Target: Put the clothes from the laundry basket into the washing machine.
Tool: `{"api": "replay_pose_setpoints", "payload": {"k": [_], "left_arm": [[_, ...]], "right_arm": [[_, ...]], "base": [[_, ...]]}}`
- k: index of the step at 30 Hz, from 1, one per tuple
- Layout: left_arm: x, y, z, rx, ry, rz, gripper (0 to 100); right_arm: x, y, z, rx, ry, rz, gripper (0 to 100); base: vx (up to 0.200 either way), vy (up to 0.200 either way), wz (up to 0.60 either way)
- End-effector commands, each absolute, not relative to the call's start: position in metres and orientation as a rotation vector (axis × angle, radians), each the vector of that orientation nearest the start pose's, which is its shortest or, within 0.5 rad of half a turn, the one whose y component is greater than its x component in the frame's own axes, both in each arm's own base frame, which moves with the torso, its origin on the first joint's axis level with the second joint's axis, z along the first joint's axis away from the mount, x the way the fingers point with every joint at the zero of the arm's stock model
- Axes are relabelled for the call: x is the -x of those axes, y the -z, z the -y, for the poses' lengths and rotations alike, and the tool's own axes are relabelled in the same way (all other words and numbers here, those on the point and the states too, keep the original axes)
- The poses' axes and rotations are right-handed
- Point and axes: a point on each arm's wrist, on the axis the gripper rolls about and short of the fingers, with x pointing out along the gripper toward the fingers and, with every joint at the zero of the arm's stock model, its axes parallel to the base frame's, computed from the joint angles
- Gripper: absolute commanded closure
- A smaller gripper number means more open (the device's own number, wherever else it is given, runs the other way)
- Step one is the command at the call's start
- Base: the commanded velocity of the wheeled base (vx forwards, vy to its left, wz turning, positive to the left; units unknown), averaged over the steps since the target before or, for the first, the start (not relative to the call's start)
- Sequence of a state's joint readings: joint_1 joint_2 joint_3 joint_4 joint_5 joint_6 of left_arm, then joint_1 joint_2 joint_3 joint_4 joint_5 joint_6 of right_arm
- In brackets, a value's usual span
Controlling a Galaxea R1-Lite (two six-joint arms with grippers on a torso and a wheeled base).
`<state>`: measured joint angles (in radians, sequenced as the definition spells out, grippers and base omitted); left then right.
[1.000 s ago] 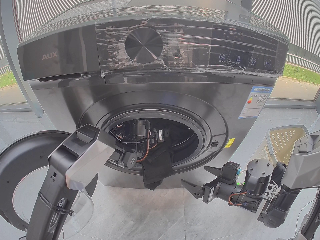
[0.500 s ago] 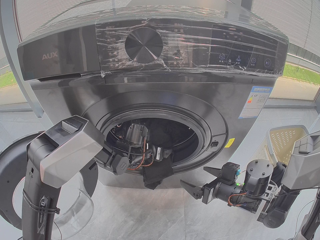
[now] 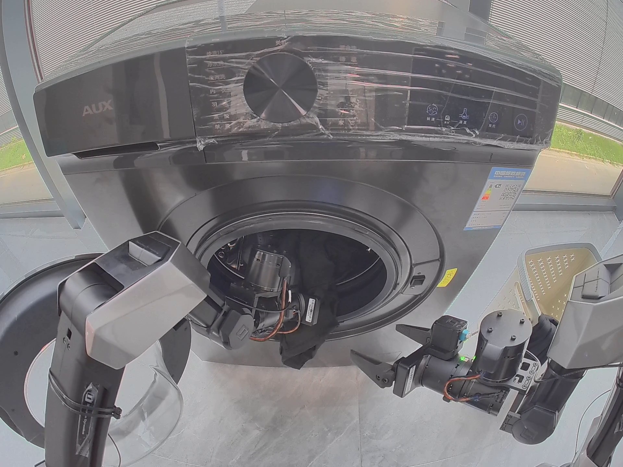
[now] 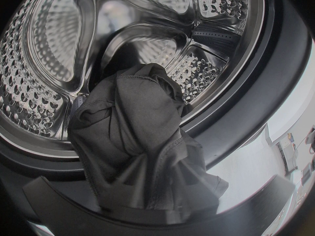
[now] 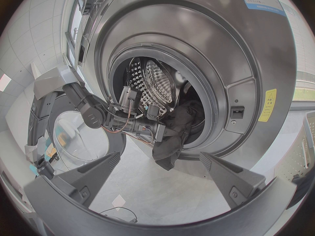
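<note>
Garment (image 4: pixel 137 141) hangs between left gripper's closing fingers over washing machine (image 3: pixel 389 183) rim; right gripper (image 3: pixel 376 342) spread wide, empty.

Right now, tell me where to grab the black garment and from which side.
Take the garment at the thick bunch heaped on the rim, coming from outside the drum. Most cloth gathers there; the tail hanging below the rim is thin and limp, probably a poorer hold.
</note>
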<state>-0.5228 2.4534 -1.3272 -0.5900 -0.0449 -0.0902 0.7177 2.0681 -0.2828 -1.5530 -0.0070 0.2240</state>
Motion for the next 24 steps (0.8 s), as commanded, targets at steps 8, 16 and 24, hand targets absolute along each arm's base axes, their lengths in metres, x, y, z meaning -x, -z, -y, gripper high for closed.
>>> {"api": "replay_pose_setpoints", "payload": {"k": [8, 16, 24], "left_arm": [[-0.424, -0.02, 0.239, -0.005, 0.492, -0.443, 100], [-0.464, -0.051, 0.239, 0.098, 0.363, -0.217, 100], [-0.479, -0.047, 0.245, 0.115, 0.331, -0.153, 100]], "right_arm": [[-0.211, -0.054, -0.184, -0.132, -0.681, -0.293, 0], [-0.211, -0.055, -0.185, -0.131, -0.681, -0.29, 0], [-0.21, -0.055, -0.187, -0.131, -0.689, -0.289, 0]], "base": [[0.0, 0.0, 0.0], [0.0, 0.0, 0.0], [0.0, 0.0, 0.0]]}}
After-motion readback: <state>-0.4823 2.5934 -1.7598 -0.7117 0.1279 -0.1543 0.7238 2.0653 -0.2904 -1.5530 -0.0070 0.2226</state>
